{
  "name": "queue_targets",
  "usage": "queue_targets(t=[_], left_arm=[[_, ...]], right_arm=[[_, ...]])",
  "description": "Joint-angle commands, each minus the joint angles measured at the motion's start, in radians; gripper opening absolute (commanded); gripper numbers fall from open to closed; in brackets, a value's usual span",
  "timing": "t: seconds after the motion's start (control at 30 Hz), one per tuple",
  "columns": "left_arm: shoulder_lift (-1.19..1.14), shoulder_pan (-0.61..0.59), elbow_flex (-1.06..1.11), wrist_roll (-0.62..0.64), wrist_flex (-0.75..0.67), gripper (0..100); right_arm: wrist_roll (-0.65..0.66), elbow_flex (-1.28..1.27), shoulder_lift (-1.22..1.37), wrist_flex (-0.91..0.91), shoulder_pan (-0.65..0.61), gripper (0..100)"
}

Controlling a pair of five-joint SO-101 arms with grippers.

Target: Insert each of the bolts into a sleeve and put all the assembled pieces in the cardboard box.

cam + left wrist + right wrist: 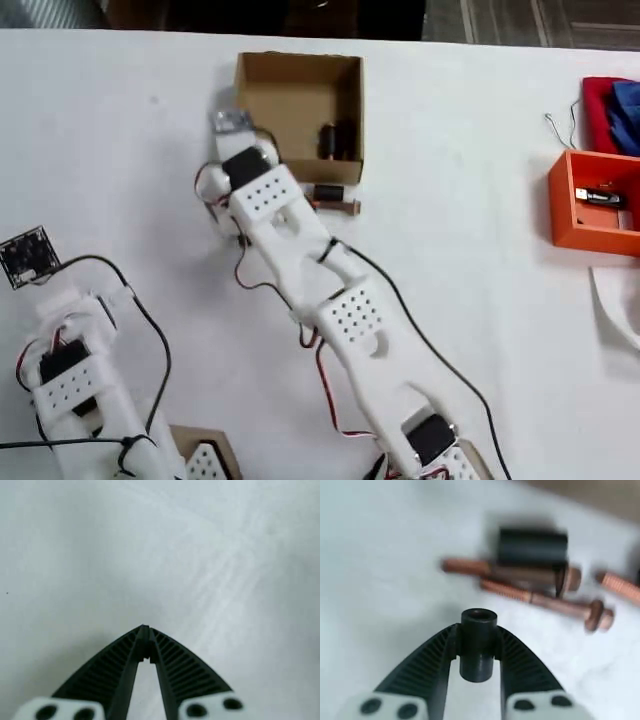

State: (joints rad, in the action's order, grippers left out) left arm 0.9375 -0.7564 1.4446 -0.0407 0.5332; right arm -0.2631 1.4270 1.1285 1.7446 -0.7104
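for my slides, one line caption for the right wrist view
Right gripper shut on a black sleeve, copper bolts and another sleeve on the table beyond.

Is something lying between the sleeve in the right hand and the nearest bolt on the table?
Nothing visible stands between the sleeve, gripped in the right hand, and the nearest bolt on the table.

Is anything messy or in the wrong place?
A little: copper-coloured threaded bolts and a black cylindrical sleeve lie jumbled on the white table, outside the brown cardboard box. The right gripper pinches a second black sleeve. Nothing looks broken or spilled.
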Motion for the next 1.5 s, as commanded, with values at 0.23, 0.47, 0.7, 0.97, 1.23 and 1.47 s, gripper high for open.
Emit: queue_targets(t=[0.23, 0.47, 0.7, 0.97, 1.23, 1.47], left_arm=[[0.003, 0.049, -0.005, -0.103, -0.002, 3], [-0.003, 0.275, -0.185, -0.123, 0.164, 3], [-0.362, 0.652, -0.605, -0.172, 0.333, 13], [-0.999, 0.858, -1.365, -0.391, 0.796, 14], [-1.455, 0.916, -2.045, -0.594, 1.198, 14], [-1.686, 0.939, -2.356, -0.628, 1.244, 14]], right_arm=[[0.098, -0.026, -0.522, 0.028, 0.143, 2.0], [0.178, -0.477, -1.119, 0.025, 0.3, 2.0], [0.276, -1.22, -1.679, -0.093, 0.562, 2.0], [0.282, -2.105, -2.114, -0.582, 0.791, 2.0], [0.281, -2.472, -2.244, -0.817, 0.812, 2.0], [0.281, -2.481, -2.236, -0.819, 0.814, 2.0]])
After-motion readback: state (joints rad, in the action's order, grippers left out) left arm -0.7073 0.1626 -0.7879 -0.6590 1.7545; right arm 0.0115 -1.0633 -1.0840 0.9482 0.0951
